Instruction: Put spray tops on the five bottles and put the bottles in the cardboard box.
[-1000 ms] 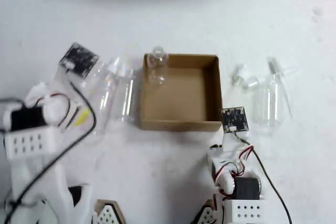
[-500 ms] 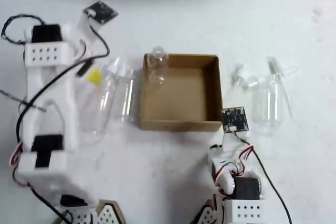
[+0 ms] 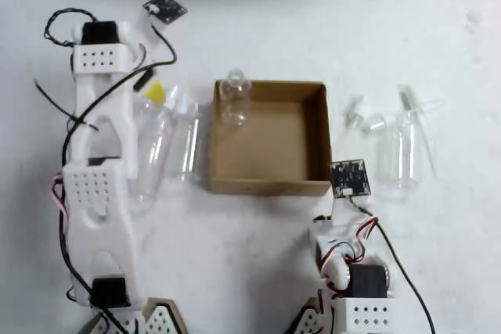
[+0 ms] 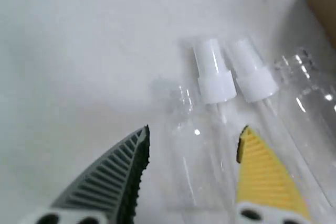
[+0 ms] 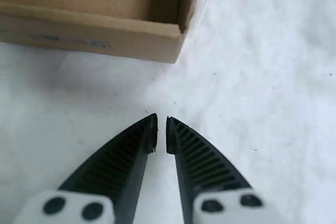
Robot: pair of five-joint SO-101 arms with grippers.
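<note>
White spray tops (image 4: 215,80), left pincer (image 4: 195,129) spread

White arms (image 3: 98,185), black cables (image 3: 403,271); left hand (image 4: 194,128) grey and yellow, right hand (image 5: 161,121) black.

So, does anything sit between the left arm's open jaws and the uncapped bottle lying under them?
Nothing visible does. In the left wrist view the jaws stand open to either side of the clear bottle, with no other thing between them and it. The two white spray tops lie just beyond its neck, out of the path.
</note>
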